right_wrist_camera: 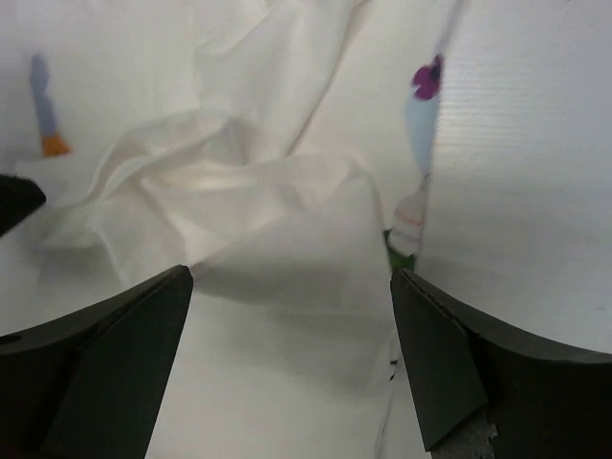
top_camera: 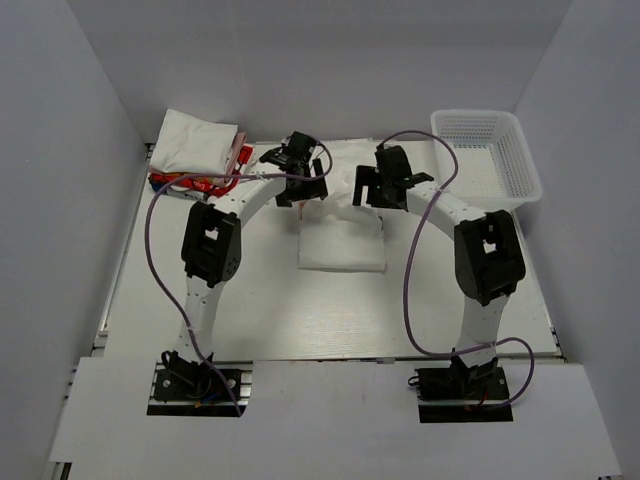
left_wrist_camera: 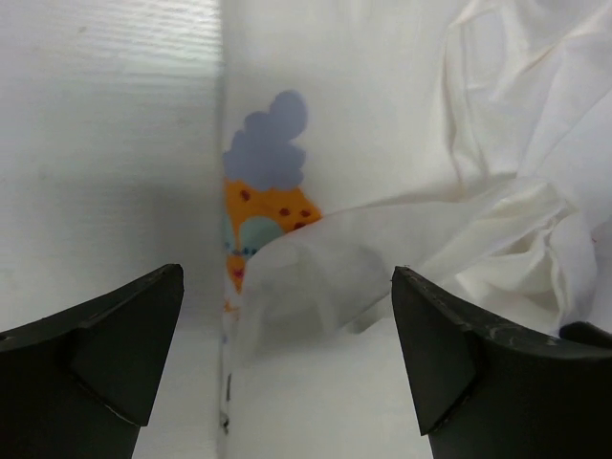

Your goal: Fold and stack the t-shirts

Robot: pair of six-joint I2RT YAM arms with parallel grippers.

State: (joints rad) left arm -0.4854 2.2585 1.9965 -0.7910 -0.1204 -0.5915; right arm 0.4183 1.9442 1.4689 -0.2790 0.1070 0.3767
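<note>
Left gripper [left_wrist_camera: 285, 277]: my jaws stand wide apart and I hold nothing. I hang low over the left edge of the t-shirt [top_camera: 342, 245], near its orange and purple print [left_wrist_camera: 271, 186].
Right gripper [right_wrist_camera: 290, 275]: also spread wide and empty, low over the right edge of the same shirt.
Shirt in work: it lies in the middle of the table [top_camera: 300, 310]. The near part is flat and the far part is bunched in creases between my two grippers.
Stack [top_camera: 195, 140]: folded white shirts at the far left corner, with a red shirt [top_camera: 185, 184] under them, well apart from the shirt in work.
Handling: I judge the cloth is very light, thin and limp. It will sag and can slide on the smooth table.
Where to hold: I think at the two outer edges, on a raised fold, with both sides level.
</note>
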